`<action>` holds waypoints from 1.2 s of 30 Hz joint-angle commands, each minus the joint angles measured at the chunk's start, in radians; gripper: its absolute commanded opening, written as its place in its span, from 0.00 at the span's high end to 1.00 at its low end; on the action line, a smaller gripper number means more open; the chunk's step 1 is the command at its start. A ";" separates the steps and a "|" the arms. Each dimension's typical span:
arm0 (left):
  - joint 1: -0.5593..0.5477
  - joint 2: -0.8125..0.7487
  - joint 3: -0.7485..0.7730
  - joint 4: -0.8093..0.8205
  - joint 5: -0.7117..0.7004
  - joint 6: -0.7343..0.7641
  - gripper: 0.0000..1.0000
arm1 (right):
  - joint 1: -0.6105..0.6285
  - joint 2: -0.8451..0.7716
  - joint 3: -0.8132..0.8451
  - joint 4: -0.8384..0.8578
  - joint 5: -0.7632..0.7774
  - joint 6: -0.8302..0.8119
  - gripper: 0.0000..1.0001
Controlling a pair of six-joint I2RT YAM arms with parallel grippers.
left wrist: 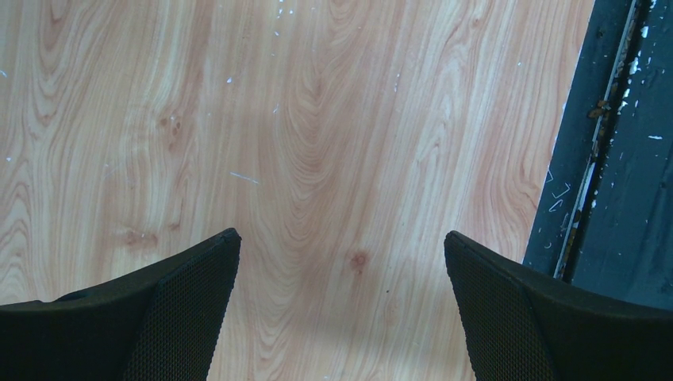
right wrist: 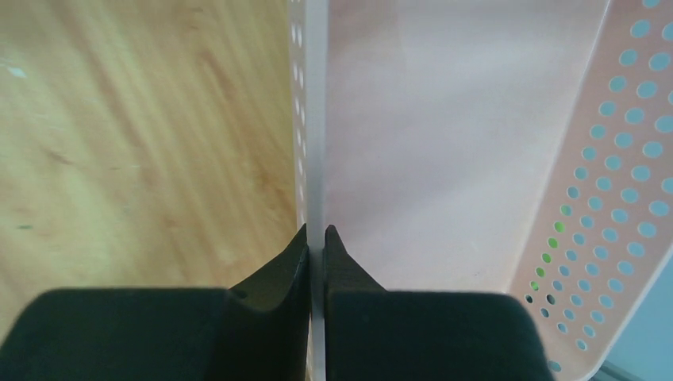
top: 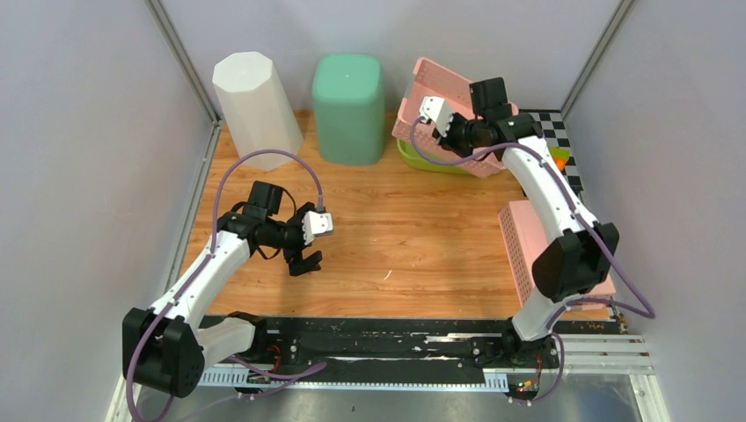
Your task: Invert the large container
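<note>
A pink perforated basket [top: 444, 92] is held up tilted in the air at the back right, its open side facing the arms. My right gripper [top: 438, 136] is shut on the basket's thin rim wall. In the right wrist view the white-pink wall [right wrist: 315, 119] is pinched between the two fingers of the right gripper [right wrist: 317, 238], with the basket's pink floor and holed side to the right. My left gripper [top: 304, 261] is open and empty, hovering low over bare wood; in the left wrist view its jaws [left wrist: 341, 246] stand wide apart.
A white faceted bin [top: 255, 105] and a green bin [top: 348, 105] stand at the back. A lime green bowl [top: 420, 160] lies under the tilted basket. A second pink basket [top: 528, 246] lies at the right. A checkerboard [top: 554, 123] and an orange item [top: 559, 162] are behind it.
</note>
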 commanded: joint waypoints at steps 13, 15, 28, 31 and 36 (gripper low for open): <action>0.011 -0.026 0.017 -0.019 0.043 0.013 0.00 | 0.139 -0.358 -0.353 0.156 -0.463 0.636 0.97; 0.011 -0.026 0.019 -0.021 0.043 0.013 0.00 | 0.143 -0.363 -0.375 0.197 -0.529 0.718 0.97; 0.015 -0.026 0.019 -0.026 0.047 0.017 0.00 | 0.166 -0.291 -0.579 0.691 -0.758 1.347 0.97; 0.016 -0.028 0.019 -0.026 0.049 0.019 0.00 | 0.166 -0.280 -0.631 0.856 -0.771 1.516 0.97; 0.018 -0.026 0.019 -0.026 0.049 0.019 0.00 | 0.166 -0.268 -0.733 1.111 -0.764 1.768 0.97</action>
